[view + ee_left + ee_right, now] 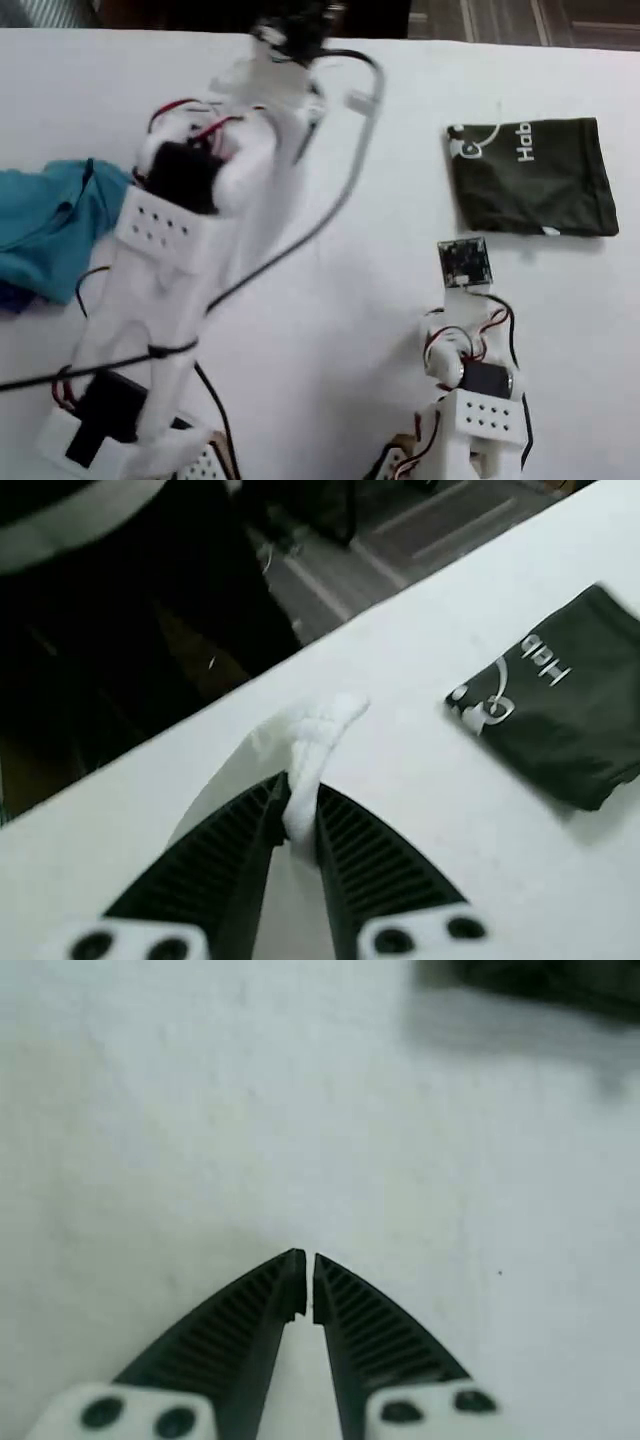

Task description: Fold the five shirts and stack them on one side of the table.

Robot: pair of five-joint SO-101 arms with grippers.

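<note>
My left gripper [300, 802] is shut on a bunched fold of a white shirt [322, 725], held near the table's far edge. In the high view that arm stretches across the table to the far side, with the white cloth [250, 78] under its wrist. A dark green folded shirt [535, 175] lies flat at the right; it also shows in the left wrist view [570, 715]. A crumpled teal shirt [50, 220] lies at the left edge. My right gripper [308, 1268] is shut on nothing, just above the bare white table [200, 1110].
The right arm [470, 375] sits folded at the near right, below the dark shirt. A black cable [345, 190] loops from the left arm over the middle of the table. Something dark blue [12, 297] peeks out under the teal shirt. Beyond the far edge is dark floor [150, 630].
</note>
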